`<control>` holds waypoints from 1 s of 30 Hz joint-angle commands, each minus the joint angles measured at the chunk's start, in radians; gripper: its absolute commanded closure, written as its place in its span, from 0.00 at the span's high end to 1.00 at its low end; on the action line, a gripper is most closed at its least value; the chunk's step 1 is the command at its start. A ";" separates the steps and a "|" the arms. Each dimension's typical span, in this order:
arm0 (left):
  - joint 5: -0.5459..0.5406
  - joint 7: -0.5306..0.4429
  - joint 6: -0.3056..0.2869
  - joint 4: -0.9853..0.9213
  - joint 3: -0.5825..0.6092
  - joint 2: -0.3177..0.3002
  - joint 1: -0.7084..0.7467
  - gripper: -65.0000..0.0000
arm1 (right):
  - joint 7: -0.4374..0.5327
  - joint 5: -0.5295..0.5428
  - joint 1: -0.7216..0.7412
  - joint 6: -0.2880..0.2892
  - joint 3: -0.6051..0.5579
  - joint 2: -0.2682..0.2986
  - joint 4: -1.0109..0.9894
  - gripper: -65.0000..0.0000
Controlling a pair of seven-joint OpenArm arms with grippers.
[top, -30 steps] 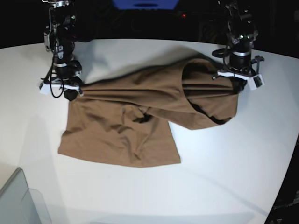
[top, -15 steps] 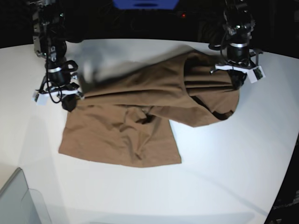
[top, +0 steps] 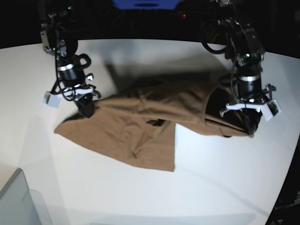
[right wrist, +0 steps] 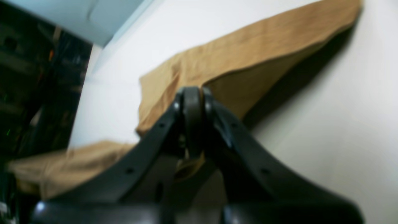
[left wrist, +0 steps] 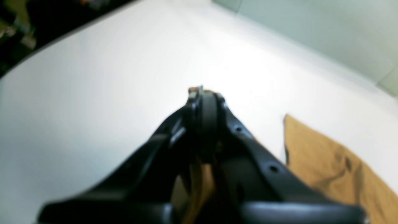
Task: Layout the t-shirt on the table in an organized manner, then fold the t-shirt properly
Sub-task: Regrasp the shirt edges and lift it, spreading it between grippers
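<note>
Shirt (top: 140,126) lies stretched across the white desk (top: 211,187), crumpled at the middle. Left gripper (top: 248,125) and right gripper (top: 86,108) each pinch one end, jaws closed on cloth.

Both arms are black, built of stacked cylindrical segments with silver-grey bands at the joints and loose black cables looping alongside. Just above each pincer sits a white bracket carrying a small camera block. The left gripper (left wrist: 203,102) and right gripper (right wrist: 192,102) share matte black fingers (right wrist: 149,137) that taper toward the tip, dotted with small round screw holes.
</note>
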 commanded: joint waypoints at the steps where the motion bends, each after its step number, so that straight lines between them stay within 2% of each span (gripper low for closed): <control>1: 0.005 -0.036 0.009 0.016 -0.020 -0.024 -0.030 0.01 | 0.014 0.017 0.001 -0.005 -0.028 0.004 0.013 0.00; 3: 0.005 -0.005 0.009 0.010 -0.030 -0.047 -0.073 0.01 | 0.014 0.016 -0.008 -0.007 -0.091 0.006 -0.014 0.00; 6: 0.005 0.104 0.006 0.009 -0.090 -0.086 -0.142 0.01 | 0.014 0.016 -0.007 -0.005 -0.175 0.009 -0.067 0.00; 10: 0.003 0.244 -0.001 -0.042 -0.184 -0.091 -0.215 0.03 | 0.018 0.016 0.007 -0.005 -0.286 0.062 -0.099 0.00; 11: 0.003 0.277 -0.001 -0.060 -0.199 -0.099 -0.232 0.08 | 0.018 0.016 0.018 -0.005 -0.309 0.079 -0.099 0.00; 14: 0.003 0.360 -0.001 -0.093 -0.213 -0.116 -0.249 0.31 | 0.016 0.016 0.047 -0.005 -0.381 0.127 -0.096 0.00; 16: 0.003 0.366 -0.001 -0.091 -0.213 -0.113 -0.243 0.45 | 0.016 0.016 0.065 -0.005 -0.419 0.142 -0.096 0.09; 18: 0.003 0.369 -0.001 -0.071 -0.213 -0.108 -0.240 0.51 | 0.022 0.016 0.073 -0.005 -0.445 0.148 -0.096 0.19; 21: 0.002 0.376 -0.001 -0.016 -0.213 -0.105 -0.197 0.51 | 0.025 0.016 0.071 -0.005 -0.450 0.153 -0.087 0.29; 23: -0.011 0.371 -0.001 0.039 -0.216 -0.086 -0.151 0.51 | 0.027 0.016 0.068 -0.005 -0.438 0.155 -0.072 0.32; 27: -0.100 0.368 -0.001 0.081 -0.216 -0.088 -0.031 0.51 | 0.027 0.017 0.042 -0.005 -0.352 0.170 -0.046 0.33; 30: -0.161 0.368 -0.001 0.019 -0.215 -0.088 0.026 0.51 | 0.027 0.017 0.021 -0.008 -0.261 0.168 -0.044 0.33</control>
